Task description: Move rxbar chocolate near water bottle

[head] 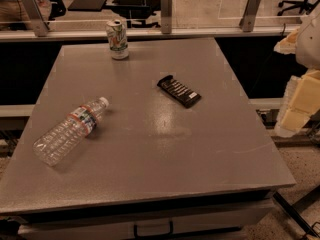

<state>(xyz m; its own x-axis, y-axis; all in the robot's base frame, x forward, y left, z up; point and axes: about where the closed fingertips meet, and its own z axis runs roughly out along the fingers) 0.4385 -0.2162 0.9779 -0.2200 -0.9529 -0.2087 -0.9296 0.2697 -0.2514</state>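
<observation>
Bottle (70, 130) lies left of the bar (179, 91).
Hand (299, 101) hangs right of bar, open and empty; best pinch across bar's narrow width.

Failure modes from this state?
1. The clear ribbed plastic water bottle lies on its side; a nudge may roll it.
2. The flat black wrapped rxbar chocolate lies flush on the grey table, so the gripper, beyond the table's right edge, may scrape or miss.

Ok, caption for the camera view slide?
Rxbar at table centre, bottle on its side left, can at back, claw beyond the right edge.
</observation>
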